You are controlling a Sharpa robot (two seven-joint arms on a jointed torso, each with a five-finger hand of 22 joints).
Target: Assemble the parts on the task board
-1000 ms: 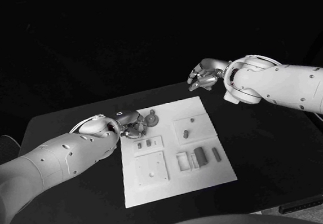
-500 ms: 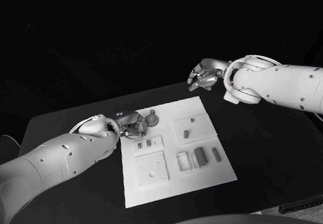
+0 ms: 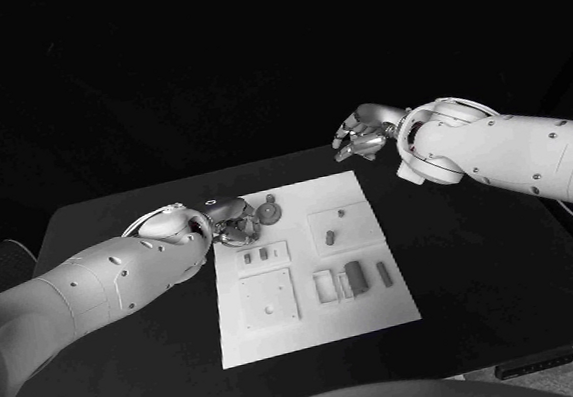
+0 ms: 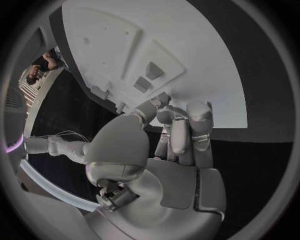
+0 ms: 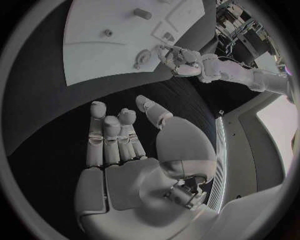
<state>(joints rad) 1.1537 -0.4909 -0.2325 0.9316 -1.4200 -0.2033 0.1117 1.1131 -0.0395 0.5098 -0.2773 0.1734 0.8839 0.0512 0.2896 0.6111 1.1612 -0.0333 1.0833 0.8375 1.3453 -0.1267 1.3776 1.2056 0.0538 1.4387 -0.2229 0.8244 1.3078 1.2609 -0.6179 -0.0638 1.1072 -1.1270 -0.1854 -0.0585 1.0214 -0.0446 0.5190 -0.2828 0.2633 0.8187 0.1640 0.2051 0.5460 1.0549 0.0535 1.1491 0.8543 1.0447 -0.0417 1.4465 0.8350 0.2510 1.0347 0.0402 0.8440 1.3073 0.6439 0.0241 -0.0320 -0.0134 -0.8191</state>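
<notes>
From the head camera, the left hand sits at the white board's far left corner, fingers curled beside a round part; whether it grips it I cannot tell. The left wrist camera shows its fingers bunched at the board's edge. In the right wrist camera the right hand hangs spread and empty over the black table, beyond the board's far edge.

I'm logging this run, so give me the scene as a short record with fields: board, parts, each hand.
board: white task board flat on the black table
parts: small grey parts on the board; a round part near its far left corner
left hand: left hand at the board's far left corner, by the round part; grip cannot be told
right hand: right hand raised beyond the far edge, fingers apart, holding nothing
</notes>
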